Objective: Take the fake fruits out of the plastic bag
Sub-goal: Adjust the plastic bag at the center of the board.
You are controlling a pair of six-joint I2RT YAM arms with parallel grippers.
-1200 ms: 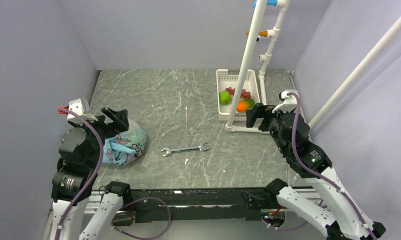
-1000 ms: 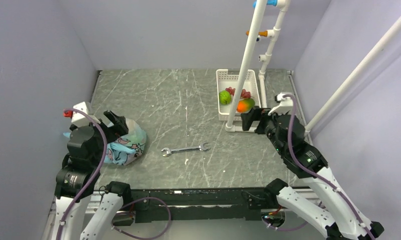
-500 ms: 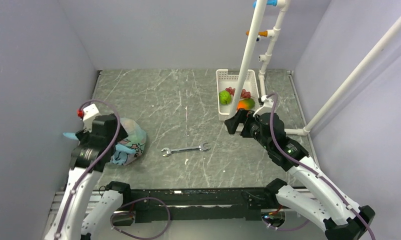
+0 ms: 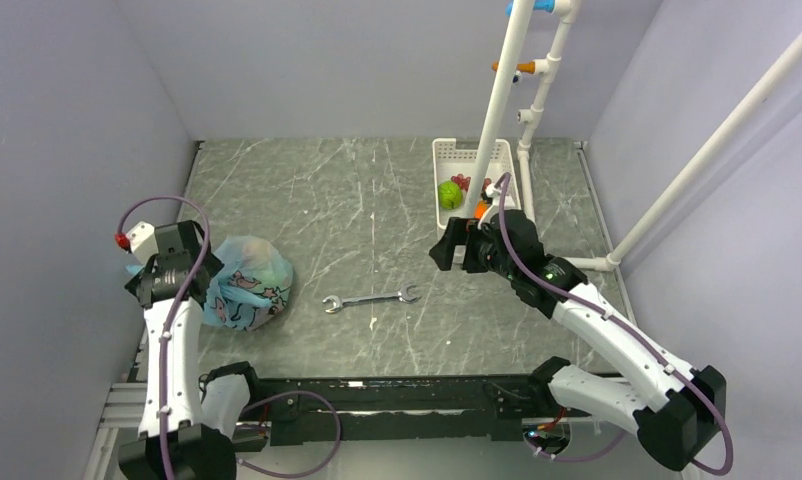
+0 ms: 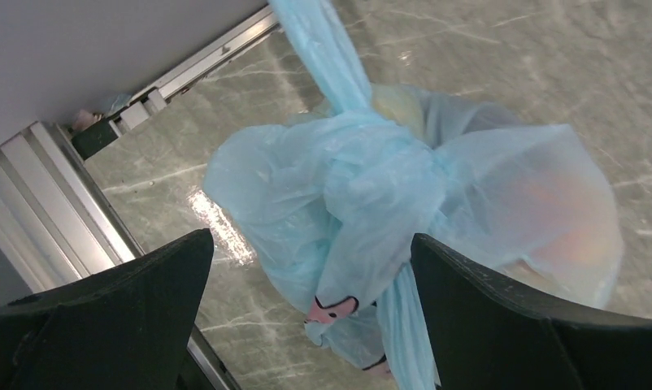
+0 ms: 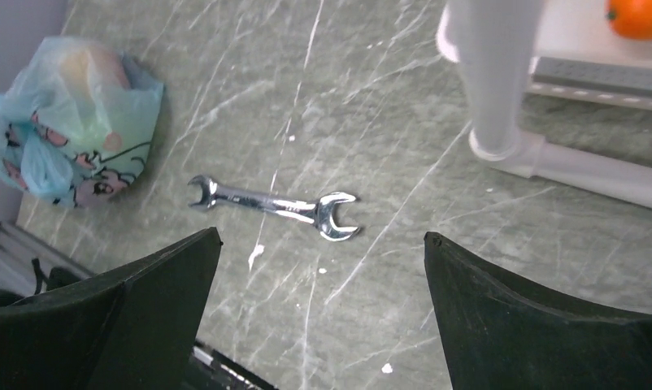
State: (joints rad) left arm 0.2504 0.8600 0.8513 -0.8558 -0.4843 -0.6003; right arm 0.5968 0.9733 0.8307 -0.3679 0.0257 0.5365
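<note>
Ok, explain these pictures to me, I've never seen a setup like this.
Two robot arms are bolted at the near edge of a table. One picture looks down from above; the other two come from a camera on each wrist, so the dark shapes at the bottom are that arm's own fingers. The left tool is open over the light blue plastic bag, fruit showing through it. The right tool is open, a wrench lying ahead of it. Neither holds anything. Farther back a white basket holds a green fruit and an orange one.
</note>
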